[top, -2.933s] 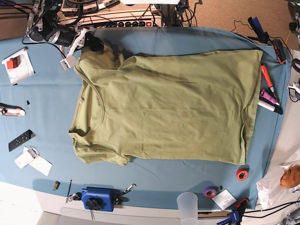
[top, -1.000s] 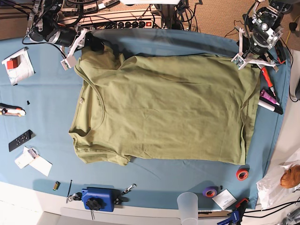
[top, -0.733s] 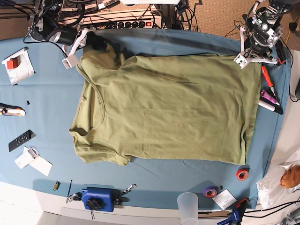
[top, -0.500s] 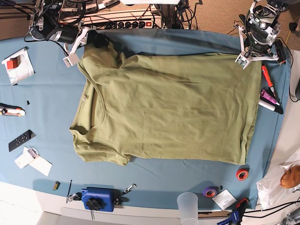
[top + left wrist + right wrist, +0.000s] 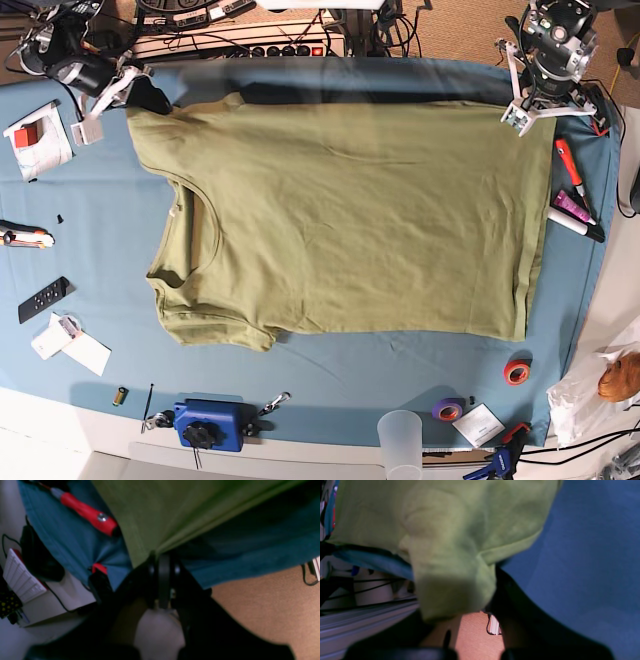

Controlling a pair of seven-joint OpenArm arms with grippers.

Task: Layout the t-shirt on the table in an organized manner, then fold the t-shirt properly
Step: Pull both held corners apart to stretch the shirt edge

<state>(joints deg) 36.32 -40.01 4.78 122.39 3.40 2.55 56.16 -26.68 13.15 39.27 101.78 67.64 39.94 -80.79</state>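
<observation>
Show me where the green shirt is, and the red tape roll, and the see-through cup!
t-shirt [image 5: 350, 230], base view, middle of its chest.
red tape roll [image 5: 516, 372], base view, on its ring.
cup [image 5: 400, 440], base view, on its side wall.

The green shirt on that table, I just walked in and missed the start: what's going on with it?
A two-armed robot is spreading the t-shirt out flat on the table. The left gripper is shut on a hem corner, and the right gripper is shut on the far sleeve, stretching that edge between them. The near sleeve is bunched, and no folding has begun.
</observation>
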